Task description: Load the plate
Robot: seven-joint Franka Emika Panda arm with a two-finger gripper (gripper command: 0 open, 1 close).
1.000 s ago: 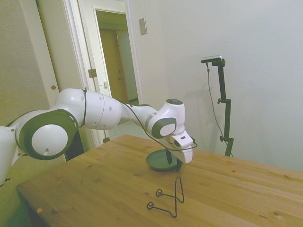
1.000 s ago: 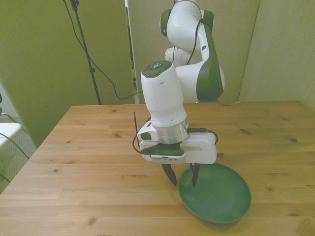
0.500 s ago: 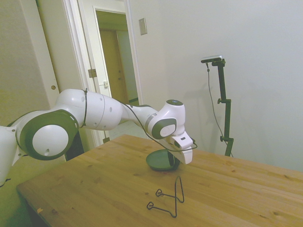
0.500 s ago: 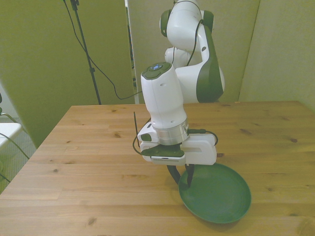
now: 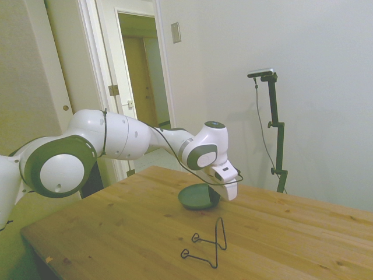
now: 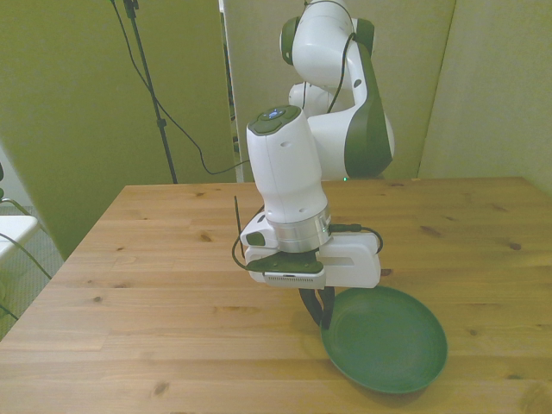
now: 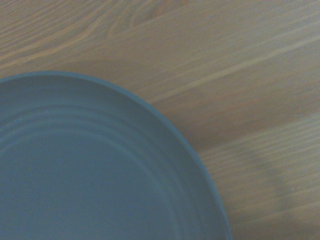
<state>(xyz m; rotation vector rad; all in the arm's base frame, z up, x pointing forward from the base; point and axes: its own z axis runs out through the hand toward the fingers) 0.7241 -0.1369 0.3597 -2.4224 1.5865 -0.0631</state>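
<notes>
The plate [image 6: 386,343] is round, shallow and dark grey-green, and sits near the table's front edge toward the front view's right. My gripper [image 6: 321,307] points straight down, its fingers shut on the plate's rim on the side toward the front view's left. In the side view the plate [image 5: 195,198] looks tilted, its held edge a little off the wood and its underside showing. The wrist view is filled by the plate's ridged inside [image 7: 85,170] and bare table beside it.
A thin black wire stand [image 5: 213,245] stands on the table a short way from the plate, on the side nearer the side camera. The wooden table [image 6: 155,285] stretches wide toward the front view's left. A doorway opens behind the arm.
The fingers, open around the plate's rim a second ago, have shut on it. The plate has since tipped up slightly and shifted a little toward the front view's right.
</notes>
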